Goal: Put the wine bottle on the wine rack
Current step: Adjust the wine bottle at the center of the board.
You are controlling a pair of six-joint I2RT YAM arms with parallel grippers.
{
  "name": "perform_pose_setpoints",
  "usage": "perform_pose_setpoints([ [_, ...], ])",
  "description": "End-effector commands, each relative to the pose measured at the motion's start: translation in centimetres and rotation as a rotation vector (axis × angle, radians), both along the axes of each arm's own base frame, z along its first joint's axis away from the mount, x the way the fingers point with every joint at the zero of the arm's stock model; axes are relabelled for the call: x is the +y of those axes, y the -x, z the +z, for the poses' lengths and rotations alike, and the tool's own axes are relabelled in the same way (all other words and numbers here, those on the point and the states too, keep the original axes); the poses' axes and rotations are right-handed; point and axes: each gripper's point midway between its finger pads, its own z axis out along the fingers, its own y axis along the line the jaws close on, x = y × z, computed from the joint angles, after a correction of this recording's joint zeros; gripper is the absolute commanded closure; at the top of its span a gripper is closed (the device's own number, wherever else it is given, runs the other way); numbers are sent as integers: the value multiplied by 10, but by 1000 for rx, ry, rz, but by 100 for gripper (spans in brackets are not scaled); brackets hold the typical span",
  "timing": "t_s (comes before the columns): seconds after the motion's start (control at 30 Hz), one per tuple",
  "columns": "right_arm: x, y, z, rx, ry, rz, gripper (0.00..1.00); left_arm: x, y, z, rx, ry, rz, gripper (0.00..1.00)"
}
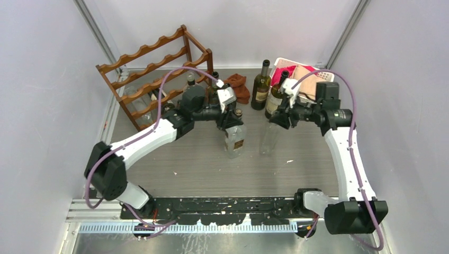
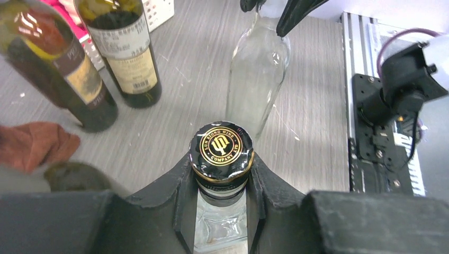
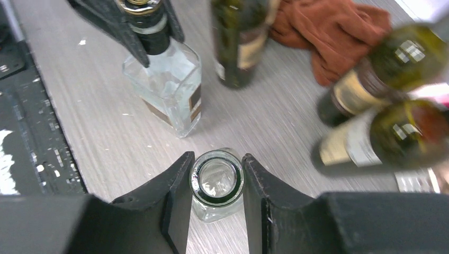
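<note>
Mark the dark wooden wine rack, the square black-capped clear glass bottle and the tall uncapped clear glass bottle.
Dark wooden wine rack point(image 1: 143, 48): top external view, top scalloped rail.
Square black-capped clear glass bottle point(image 2: 222, 146): left wrist view, black cap.
Tall uncapped clear glass bottle point(image 3: 217, 179): right wrist view, open mouth.

Black bottle cap — "LUN XIONG WINE COMPANY", bottle labels illegible

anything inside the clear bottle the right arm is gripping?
Looks empty. The clear bottle is uncapped; down its open mouth only glass shows. In the left wrist view its body is see-through, no liquid visible. Its very bottom is partly covered by the capped bottle there.
</note>
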Motion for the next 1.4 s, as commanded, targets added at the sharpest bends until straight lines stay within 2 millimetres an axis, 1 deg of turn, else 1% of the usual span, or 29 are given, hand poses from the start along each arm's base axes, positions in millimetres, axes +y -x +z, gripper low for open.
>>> perform_pose_setpoints([
  [0.0,-46,-25,25,-72,-15,-175,98,-42,-33,84,-201,194,51,100],
  [0.13,-95,-58,26,-90,3,-365,98,-71,-54,96,-231,218,75,100],
  [0.17,-106,-64,28,-95,-1,-403,98,-78,-58,104,-247,230,79,100],
  [0.23,-128,-77,31,-100,-5,-473,98,-90,-64,103,-250,223,79,100],
  [0.3,-144,-87,32,-98,-7,-520,97,-99,-72,99,-253,208,90,100],
  [0.4,-159,-98,31,-98,-1,-558,97,-107,-84,92,-240,197,126,100],
  [0.47,-162,-103,29,-105,2,-562,95,-109,-90,89,-232,190,155,100],
  [0.57,-160,-105,26,-92,-9,-548,91,-110,-96,83,-220,180,173,100],
  [0.6,-159,-105,24,-84,-12,-543,90,-111,-96,82,-219,179,175,95],
  [0.63,-159,-104,22,-75,-14,-542,88,-111,-97,81,-216,178,178,87],
  [0.8,-157,-100,15,-50,-14,-537,65,-111,-96,78,-196,174,178,59],
  [0.97,-157,-100,19,-46,-17,-542,45,-108,-98,87,-197,185,203,43],
  [1.07,-157,-100,24,-53,-21,-547,36,-106,-101,93,-195,190,224,38],
  [1.13,-157,-101,28,-61,-23,-548,31,-105,-101,100,-186,195,234,36],
  [1.2,-157,-101,38,-85,-23,-549,25,-103,-98,115,-177,226,237,35],
  [1.3,-156,-101,59,-137,-22,-540,14,-94,-92,145,-170,268,261,32],
  [1.37,-154,-100,75,-179,-24,-529,8,-84,-88,166,-178,287,284,30],
])
